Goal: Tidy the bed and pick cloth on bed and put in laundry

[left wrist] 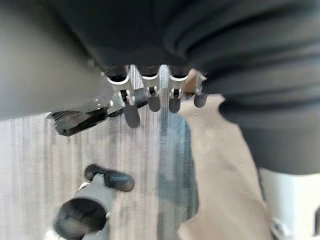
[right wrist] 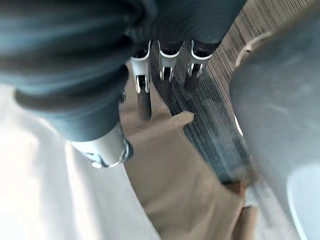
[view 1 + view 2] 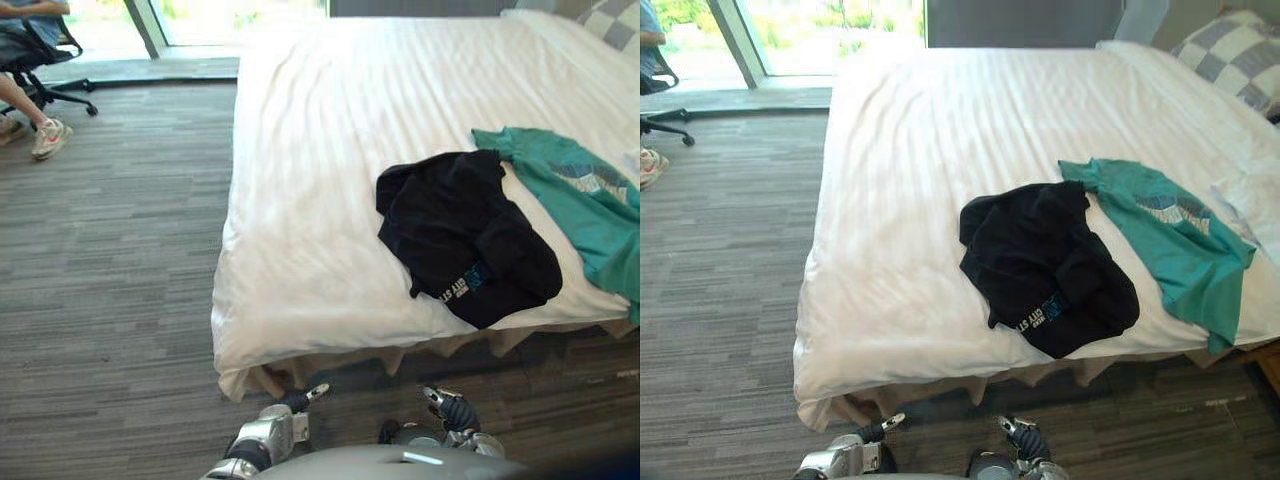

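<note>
A crumpled black garment (image 3: 465, 235) lies on the white bed (image 3: 330, 150) near its foot edge, right of the middle. A teal shirt (image 3: 580, 195) is spread beside it to the right, its hem hanging over the edge and one corner tucked under the black garment. My left hand (image 3: 290, 408) and right hand (image 3: 452, 408) hang low over the carpet, short of the bed's foot and well apart from both garments. In the left wrist view the fingers (image 1: 150, 97) are straight and hold nothing. The right wrist view has the fingers (image 2: 165, 75) relaxed and empty over the bed skirt.
Grey carpet (image 3: 110, 260) stretches to the left of the bed. A person sits on a wheeled office chair (image 3: 45, 70) at the far left by the window. A checked pillow (image 3: 1230, 50) lies at the bed's far right corner.
</note>
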Robot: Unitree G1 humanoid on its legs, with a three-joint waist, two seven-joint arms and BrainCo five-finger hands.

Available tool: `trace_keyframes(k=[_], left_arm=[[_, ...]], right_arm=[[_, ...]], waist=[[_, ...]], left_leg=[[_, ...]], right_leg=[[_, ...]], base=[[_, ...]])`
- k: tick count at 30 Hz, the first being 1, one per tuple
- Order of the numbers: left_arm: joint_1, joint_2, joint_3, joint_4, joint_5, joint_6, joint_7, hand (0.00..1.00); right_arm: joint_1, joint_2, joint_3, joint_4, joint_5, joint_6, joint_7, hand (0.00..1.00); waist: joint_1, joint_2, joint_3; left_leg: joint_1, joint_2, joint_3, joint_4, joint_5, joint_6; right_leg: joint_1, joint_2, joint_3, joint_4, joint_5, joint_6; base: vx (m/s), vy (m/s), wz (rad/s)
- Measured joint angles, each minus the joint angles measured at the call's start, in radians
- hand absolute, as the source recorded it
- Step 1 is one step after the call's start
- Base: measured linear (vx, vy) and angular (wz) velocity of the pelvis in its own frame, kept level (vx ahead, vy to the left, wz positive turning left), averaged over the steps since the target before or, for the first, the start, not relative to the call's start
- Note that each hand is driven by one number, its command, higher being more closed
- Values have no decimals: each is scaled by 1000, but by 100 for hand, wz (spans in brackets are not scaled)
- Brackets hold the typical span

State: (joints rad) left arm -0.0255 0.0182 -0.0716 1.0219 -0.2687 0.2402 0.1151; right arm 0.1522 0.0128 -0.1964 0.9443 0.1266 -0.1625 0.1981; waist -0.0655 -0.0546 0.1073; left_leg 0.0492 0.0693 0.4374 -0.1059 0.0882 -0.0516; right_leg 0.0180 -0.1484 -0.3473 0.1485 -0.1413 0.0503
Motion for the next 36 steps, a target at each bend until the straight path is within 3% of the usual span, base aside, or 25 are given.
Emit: trace_keyframes(k=[2,5,9,11,12,13,15,17,20,24,26,28,29,32,34,36], left_arm=[[15,2,26,5,7,-92,47,0],[40,1,42,7,31,-192,90,0],[48,11,47,21,76,-265,142,0],[56,23,71,20,130,-297,166,0],[81,44,84,13,188,-314,171,0],[84,46,84,13,193,-315,170,0],[86,54,86,11,225,-312,149,0],[80,54,69,11,251,-311,135,0],[58,56,13,11,282,-289,124,0],[37,48,-11,8,288,-256,79,0],[46,47,-14,-11,287,-221,80,0],[52,57,-15,-15,279,-196,86,0],[52,66,-19,-15,279,-182,87,0],[52,73,-55,-15,255,-169,88,0],[42,66,-72,-16,236,-162,87,0],[42,62,-85,-22,216,-162,88,0]], right_arm=[[-14,-19,12,12,-15,46,25,0],[-37,-40,19,29,-12,77,34,0],[-41,-65,60,36,29,102,28,0],[-43,-71,84,36,40,120,20,0],[-52,-70,102,41,50,153,14,0],[-54,-70,106,43,50,157,14,0],[-76,-85,127,62,53,178,2,0],[-76,-96,129,62,57,177,-12,0],[-75,-102,127,55,69,169,-48,0],[-62,-92,130,22,122,140,-78,0],[-40,-72,152,-22,145,132,-114,0],[-34,-61,171,-38,143,126,-129,0],[-31,-56,179,-47,143,124,-136,0],[-32,-57,206,-76,143,125,-166,0],[-32,-63,214,-86,143,127,-175,0],[-41,-73,232,-93,141,145,-188,0]], waist=[[1,17,-2],[1,35,-5],[10,42,-5],[31,35,-4],[49,25,-7],[50,24,-7],[56,35,2],[52,40,5],[23,38,11],[9,31,18],[0,21,30],[-6,15,28],[-16,6,28],[-58,0,27],[-67,4,30],[-53,18,38]], left_leg=[[2,1,-9,0,3,5],[1,0,-13,0,6,9],[11,7,-13,0,3,9],[31,14,13,7,-2,1],[45,19,-2,20,-9,-5],[45,22,-14,28,-14,-7],[28,56,-84,129,-110,-26],[32,59,-93,152,-135,-29],[62,35,-79,125,-142,-26],[109,-5,-4,42,-126,-6],[128,-16,67,41,-139,0],[131,-13,126,65,-164,0],[133,-6,149,96,-187,-8],[124,13,155,171,-245,-29],[119,22,159,190,-261,-35],[118,32,155,217,-286,-26]], right_leg=[[10,5,0,-12,1,2],[19,9,4,-29,2,2],[34,24,38,-46,9,1],[35,40,98,-52,22,-14],[31,59,164,-66,34,-24],[30,61,174,-68,37,-25],[28,86,260,-88,71,-24],[23,90,297,-94,81,-20],[18,74,339,-109,93,-1],[-16,55,421,-115,116,36],[-25,38,416,-135,128,40],[-45,17,353,-127,139,14],[-48,14,335,-116,162,24],[-50,37,317,-111,182,15],[-60,48,308,-112,198,7],[-85,75,299,-118,230,-17]], base=[[-52,1,8],[-17,14,4],[32,-2,-1],[69,-10,-60],[77,-28,-79],[98,-85,-109],[108,-84,-107],[24,6,-72],[-40,89,-44],[-26,131,-62],[-39,109,-86],[3,63,-89],[33,29,-74],[42,-30,-50],[12,-43,-57],[-36,-52,-102]])
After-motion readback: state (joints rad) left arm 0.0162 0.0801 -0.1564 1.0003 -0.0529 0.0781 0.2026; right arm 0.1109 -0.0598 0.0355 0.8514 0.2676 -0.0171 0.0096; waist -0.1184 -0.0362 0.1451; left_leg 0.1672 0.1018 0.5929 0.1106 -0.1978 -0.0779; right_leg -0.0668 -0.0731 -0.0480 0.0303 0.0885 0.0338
